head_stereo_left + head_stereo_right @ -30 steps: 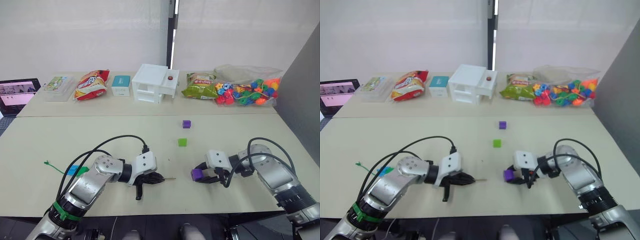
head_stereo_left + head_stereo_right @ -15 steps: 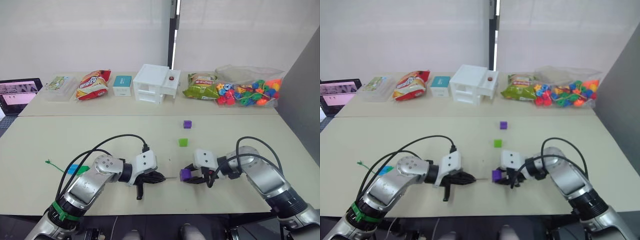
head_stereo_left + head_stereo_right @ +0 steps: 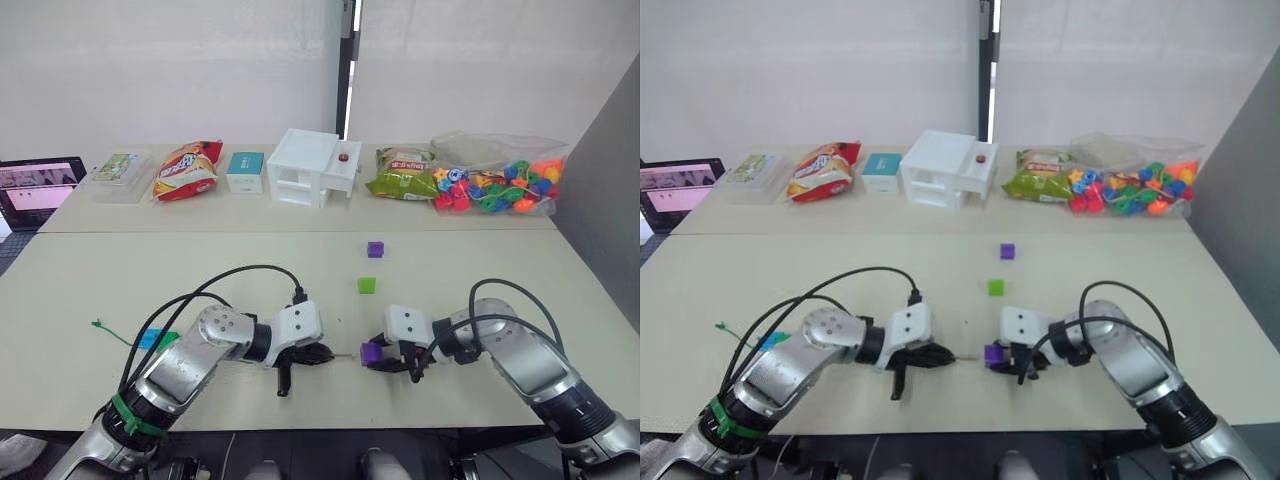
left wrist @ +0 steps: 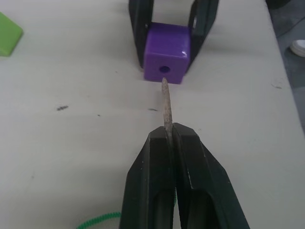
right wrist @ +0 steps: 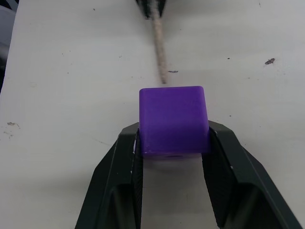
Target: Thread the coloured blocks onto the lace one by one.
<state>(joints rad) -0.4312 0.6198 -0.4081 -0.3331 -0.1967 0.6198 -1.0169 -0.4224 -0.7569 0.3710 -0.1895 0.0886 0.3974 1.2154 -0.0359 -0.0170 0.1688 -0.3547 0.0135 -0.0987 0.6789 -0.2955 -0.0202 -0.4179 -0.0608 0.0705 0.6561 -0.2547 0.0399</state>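
Purple plastic cube (image 4: 165, 59) clamped in right gripper (image 5: 172, 143); left gripper (image 4: 169, 143) pinches green lace's stiff grey tip (image 4: 166, 107), point just short of cube's hole.

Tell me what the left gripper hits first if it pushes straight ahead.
The left gripper would likely drive the lace's stiff grey tip into the holed face of the purple plastic cube held by the right gripper.

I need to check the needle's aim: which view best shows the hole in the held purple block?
The left wrist view: the purple block's hole faces it, the lace tip just short. The right wrist view shows its top and back; the eye views show it small.
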